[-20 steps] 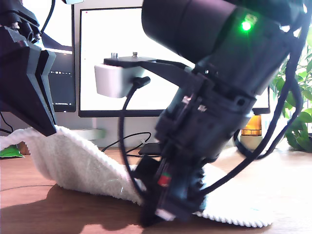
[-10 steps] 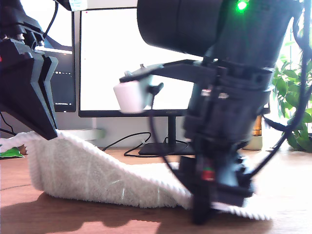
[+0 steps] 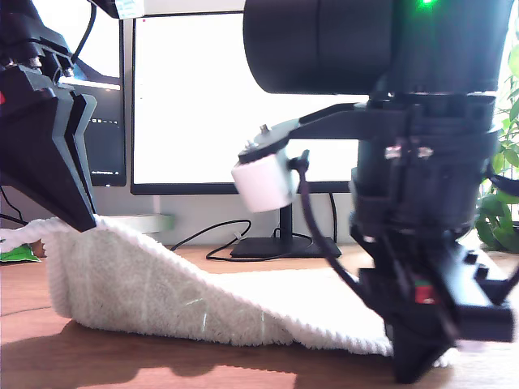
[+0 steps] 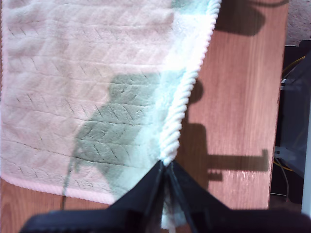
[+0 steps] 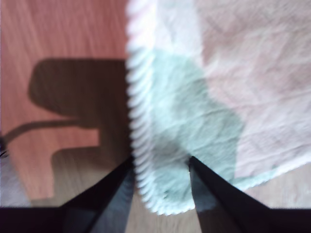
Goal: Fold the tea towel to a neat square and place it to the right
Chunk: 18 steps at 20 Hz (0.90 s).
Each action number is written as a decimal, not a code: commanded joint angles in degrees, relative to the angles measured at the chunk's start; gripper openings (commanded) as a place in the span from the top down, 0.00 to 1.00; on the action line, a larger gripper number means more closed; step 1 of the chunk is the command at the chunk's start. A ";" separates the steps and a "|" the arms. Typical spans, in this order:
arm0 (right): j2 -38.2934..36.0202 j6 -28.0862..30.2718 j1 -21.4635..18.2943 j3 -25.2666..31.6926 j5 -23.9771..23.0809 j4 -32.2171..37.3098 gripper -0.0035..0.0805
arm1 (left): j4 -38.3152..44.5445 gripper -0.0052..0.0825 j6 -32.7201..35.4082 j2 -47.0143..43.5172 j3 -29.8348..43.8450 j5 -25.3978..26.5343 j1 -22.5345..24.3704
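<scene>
The off-white tea towel (image 3: 162, 284) lies on the wooden table (image 3: 81, 356), with its end at the exterior view's left lifted. My first gripper (image 3: 85, 220) holds that raised end. The first wrist view shows this gripper (image 4: 165, 170) shut on the towel's thick corded hem (image 4: 177, 116), the towel (image 4: 73, 73) spreading away below it. My second gripper (image 3: 413, 365) is down at the towel's corner at the exterior view's right. Its fingers (image 5: 109, 194) stand open on either side of the ribbed corner of the towel (image 5: 233, 63), which lies flat.
A bright monitor (image 3: 211, 97) on a stand (image 3: 284, 243) with cables stands behind the towel. A leafy plant (image 3: 499, 203) is at the exterior view's right edge, and a green scrap (image 3: 16, 253) at its left edge. A white wrist camera (image 3: 263, 182) juts from the second arm.
My second arm has swept along the towel's near edge toward the exterior view's right and now sits at the corner. My first gripper has stayed holding the raised end.
</scene>
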<state>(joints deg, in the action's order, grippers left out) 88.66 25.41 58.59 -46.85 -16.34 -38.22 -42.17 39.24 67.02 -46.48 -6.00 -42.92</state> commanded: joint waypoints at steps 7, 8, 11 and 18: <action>1.05 -1.20 0.39 0.81 2.40 2.16 0.97 | -0.02 0.97 -0.44 0.79 0.26 -0.20 0.04; 1.05 -1.20 0.39 0.81 2.23 3.28 0.97 | -0.04 0.97 -0.92 0.79 0.26 -0.22 0.04; 1.03 -0.90 0.39 0.81 1.18 4.61 0.97 | -0.42 0.97 -1.57 0.72 0.26 -0.17 0.04; 0.85 0.13 0.48 0.37 -0.57 -0.35 0.97 | -0.98 0.97 -1.73 0.68 0.26 -0.13 0.04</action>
<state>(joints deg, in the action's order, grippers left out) 88.73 25.54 58.61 -46.81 -16.91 -38.00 -43.07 37.82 67.02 -46.48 -6.02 -42.92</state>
